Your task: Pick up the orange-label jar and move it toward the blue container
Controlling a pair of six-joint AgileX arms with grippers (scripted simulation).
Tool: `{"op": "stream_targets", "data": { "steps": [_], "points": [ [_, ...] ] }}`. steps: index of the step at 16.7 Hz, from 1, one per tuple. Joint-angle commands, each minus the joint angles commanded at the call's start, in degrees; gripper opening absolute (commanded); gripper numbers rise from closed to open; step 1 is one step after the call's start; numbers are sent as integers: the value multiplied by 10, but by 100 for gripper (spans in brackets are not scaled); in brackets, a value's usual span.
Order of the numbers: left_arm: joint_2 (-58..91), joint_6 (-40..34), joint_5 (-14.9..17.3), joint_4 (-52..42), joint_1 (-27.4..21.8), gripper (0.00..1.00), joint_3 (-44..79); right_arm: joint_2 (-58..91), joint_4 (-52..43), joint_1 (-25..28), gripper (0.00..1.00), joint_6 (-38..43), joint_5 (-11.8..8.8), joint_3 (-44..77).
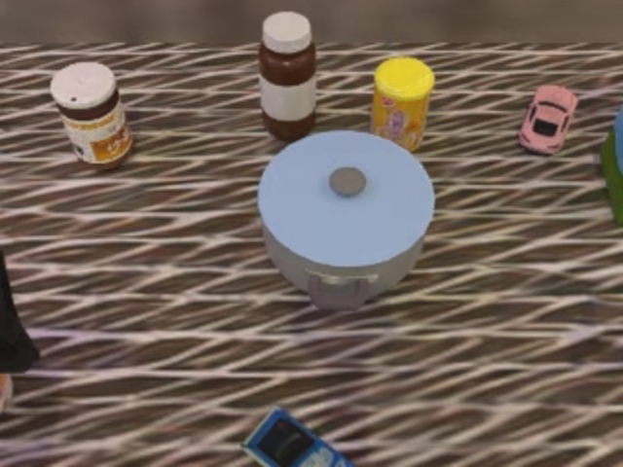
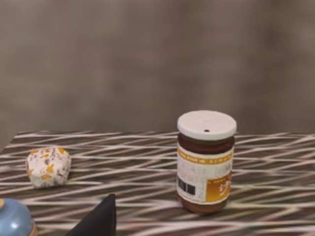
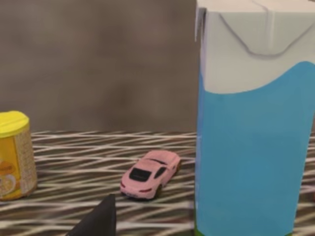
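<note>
The orange-label jar [image 1: 92,114] stands upright at the table's far left, dark brown with a white lid; the left wrist view has it straight ahead [image 2: 205,162]. The blue container [image 1: 346,216], a grey pot with a pale-blue lid and grey knob, sits mid-table with its handle toward the near edge. My left arm [image 1: 12,336] is at the left edge, well short of the jar. One dark finger [image 2: 101,219] shows with a bare inner face, so the gripper is open and empty. My right arm is out of the top view; its finger [image 3: 98,219] also stands alone, open.
A taller brown jar [image 1: 287,76] and a yellow canister [image 1: 402,101] stand just behind the pot. A pink toy car [image 1: 548,118] and a blue-and-white carton [image 3: 253,123] are at the right. A flat blue packet lies at the near edge. A patterned wrapped lump [image 2: 47,167] sits left of the jar.
</note>
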Motion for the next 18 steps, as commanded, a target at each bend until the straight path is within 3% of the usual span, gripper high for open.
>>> {"op": "stream_targets", "data": {
  "steps": [5,9,13,18],
  "points": [
    [29,5,7,-21,-2,100,30,0,0,0,100,0,0,0],
    [143,20,33,-100,-11,100,154,0,0,0,100,0,0,0],
    [322,40,70,-220,-27,100,374,0,0,0,100,0,0,0],
    [594,65,109,-389,-44,100,736,0,0,0,100,0,0,0]
  ]
}}
